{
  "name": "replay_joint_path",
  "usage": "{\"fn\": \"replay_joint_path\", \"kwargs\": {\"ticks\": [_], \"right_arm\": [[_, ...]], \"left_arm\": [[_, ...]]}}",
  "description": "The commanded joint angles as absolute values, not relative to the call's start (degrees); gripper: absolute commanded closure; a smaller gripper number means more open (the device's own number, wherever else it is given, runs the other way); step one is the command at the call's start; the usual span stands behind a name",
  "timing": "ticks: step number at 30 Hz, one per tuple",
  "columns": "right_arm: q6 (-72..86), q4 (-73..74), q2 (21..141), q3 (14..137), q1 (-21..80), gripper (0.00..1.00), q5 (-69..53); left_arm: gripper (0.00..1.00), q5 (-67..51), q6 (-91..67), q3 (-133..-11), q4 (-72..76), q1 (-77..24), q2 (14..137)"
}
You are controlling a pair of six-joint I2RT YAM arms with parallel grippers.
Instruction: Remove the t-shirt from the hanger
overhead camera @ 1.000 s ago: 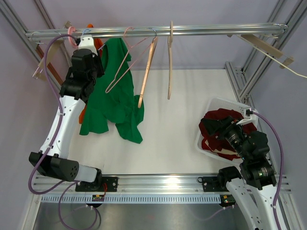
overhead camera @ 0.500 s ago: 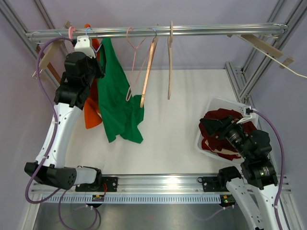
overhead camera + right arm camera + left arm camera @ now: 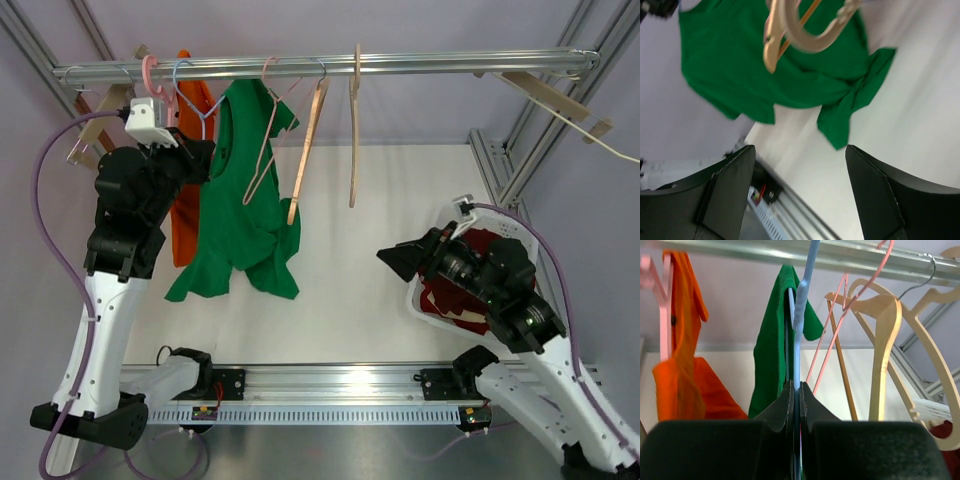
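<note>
The green t-shirt [image 3: 240, 205] hangs on a blue hanger [image 3: 190, 95] from the metal rail [image 3: 420, 63]. My left gripper [image 3: 200, 150] is shut on the blue hanger's stem; in the left wrist view its jaws [image 3: 796, 390] pinch the blue hanger [image 3: 800, 305], with the green t-shirt [image 3: 771, 360] just behind. My right gripper [image 3: 400, 260] is open and empty, out over the table to the right of the shirt. In the right wrist view its gripper [image 3: 800, 185] points at the green t-shirt [image 3: 790, 75], well short of it.
An orange shirt [image 3: 186, 205] hangs on a pink hanger left of the green one. A pink wire hanger [image 3: 262, 140] and two wooden hangers [image 3: 308, 150] hang to the right. A white basket [image 3: 416, 300] with dark red clothes [image 3: 470, 305] sits at right.
My left arm has risen, its gripper now shut on the blue hanger, and the green shirt has swung. My right arm has risen from the basket and reached left toward the shirt.
</note>
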State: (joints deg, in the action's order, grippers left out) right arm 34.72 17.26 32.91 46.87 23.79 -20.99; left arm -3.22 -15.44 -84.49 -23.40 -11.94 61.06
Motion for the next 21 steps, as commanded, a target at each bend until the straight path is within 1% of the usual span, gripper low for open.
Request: {"fn": "replay_joint_path", "kwargs": {"ticks": [1,2,3,4,5,7,8,9,10,11,15,16,18,19,21], "right_arm": [[31.1,13.3,38.3,51.7,36.5,0.18,-12.5],[29.8,12.7,40.1,52.4,45.1,0.17,-9.3],[29.0,11.7,41.7,53.2,49.4,0.16,-3.0],[28.1,11.1,45.7,55.1,53.6,0.16,-0.2],[26.3,9.8,47.9,56.2,61.4,0.15,6.3],[24.2,8.4,52.3,59.9,68.0,0.11,11.2],[22.8,7.2,57.0,61.3,70.8,0.09,13.4],[22.3,6.3,59.2,62.7,75.6,0.07,17.5],[22.0,5.5,63.4,65.3,77.7,0.02,19.1],[21.6,4.1,65.5,66.6,79.4,0.01,20.3],[20.7,1.2,75.7,73.7,88.1,0.01,28.8],[20.0,0.8,79.9,77.0,91.5,0.0,30.5],[17.9,0.7,84.1,82.6,94.6,0.0,34.3],[17.6,0.9,88.0,84.9,96.7,0.01,35.6],[17.5,2.0,91.2,90.1,98.1,0.01,37.5]], "left_arm": [[1.0,-4.7,-20.6,-80.0,-18.0,-11.9,56.5],[1.0,-4.0,-21.7,-78.8,-18.1,-11.9,55.4],[1.0,-3.7,-22.2,-76.8,-18.2,-11.9,53.0],[1.0,-3.2,-22.8,-75.9,-18.5,-12.0,51.8],[1.0,-1.9,-23.6,-75.3,-19.1,-12.0,49.2],[1.0,-1.3,-24.8,-73.9,-19.9,-12.0,46.7],[1.0,-1.1,-26.2,-73.7,-20.6,-12.1,45.5],[1.0,-1.1,-26.9,-73.3,-20.8,-12.2,43.4],[1.0,-1.2,-27.6,-73.0,-21.3,-12.2,42.4],[1.0,-0.7,-28.8,-73.1,-22.6,-12.2,41.3],[1.0,1.8,-31.6,-73.4,-25.2,-12.2,35.1],[1.0,2.2,-32.2,-73.6,-25.8,-12.2,32.8],[1.0,2.8,-33.6,-74.9,-27.6,-12.2,31.0],[1.0,3.2,-34.4,-75.4,-28.6,-12.1,29.7],[1.0,3.6,-35.2,-76.7,-29.4,-12.0,28.8]]}}
